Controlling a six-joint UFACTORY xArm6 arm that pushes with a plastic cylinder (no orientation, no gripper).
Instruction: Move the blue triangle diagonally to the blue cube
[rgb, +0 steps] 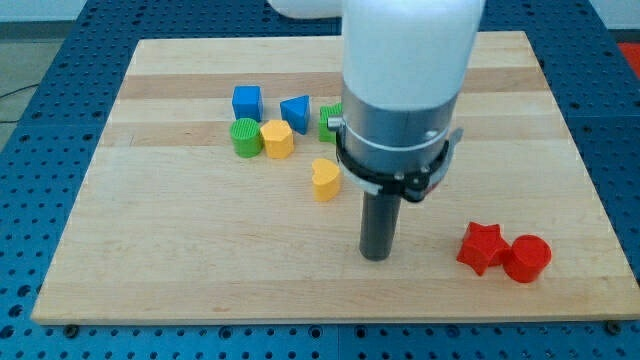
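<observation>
Camera view: my tip (376, 256) well below blue triangle (295, 113), unlabelled

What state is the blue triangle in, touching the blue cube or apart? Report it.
Apart: bare wood shows between the blue triangle and the blue cube.
</observation>
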